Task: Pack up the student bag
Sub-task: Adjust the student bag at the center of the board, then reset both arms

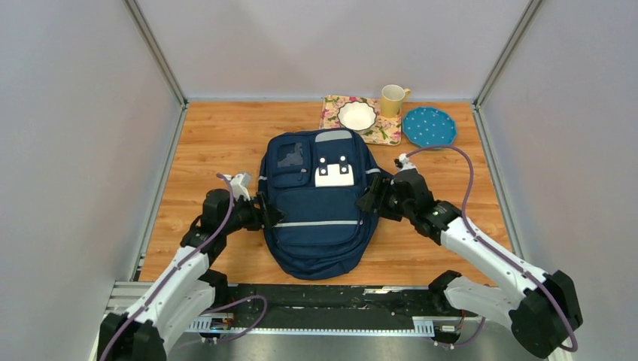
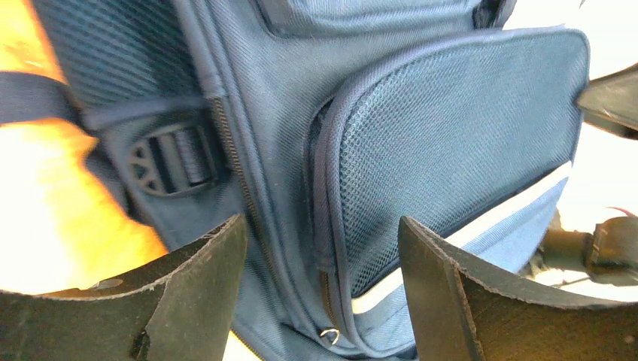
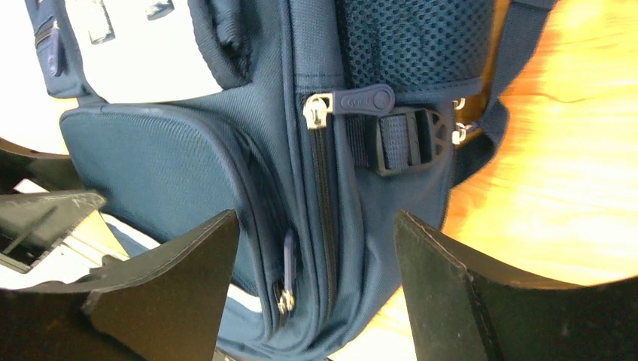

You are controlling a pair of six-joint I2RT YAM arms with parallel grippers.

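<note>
While the bag (image 1: pixel 320 222) lies flat and front up in the middle of the table (image 1: pixel 218 135), its top toward the far edge, both arms reach in from the sides. The left gripper (image 1: pixel 268 213) is close at the bag's left flank, jaws apart and holding nothing. Its fingers frame a side seam and a mesh pocket (image 2: pixel 451 143), and a buckle (image 2: pixel 169 158) shows beyond one finger. The right gripper (image 1: pixel 371 198) is close at the right flank, jaws likewise apart and empty, facing a side zipper and its pull (image 3: pixel 361 100). Whether either gripper touches the fabric cannot be told. Behind the bag, a floral mat (image 1: pixel 387 133) carries a white bowl (image 1: pixel 356 115). A yellow mug (image 1: pixel 392 100) and a blue dotted plate (image 1: pixel 429 126) stand at its right end.
</note>
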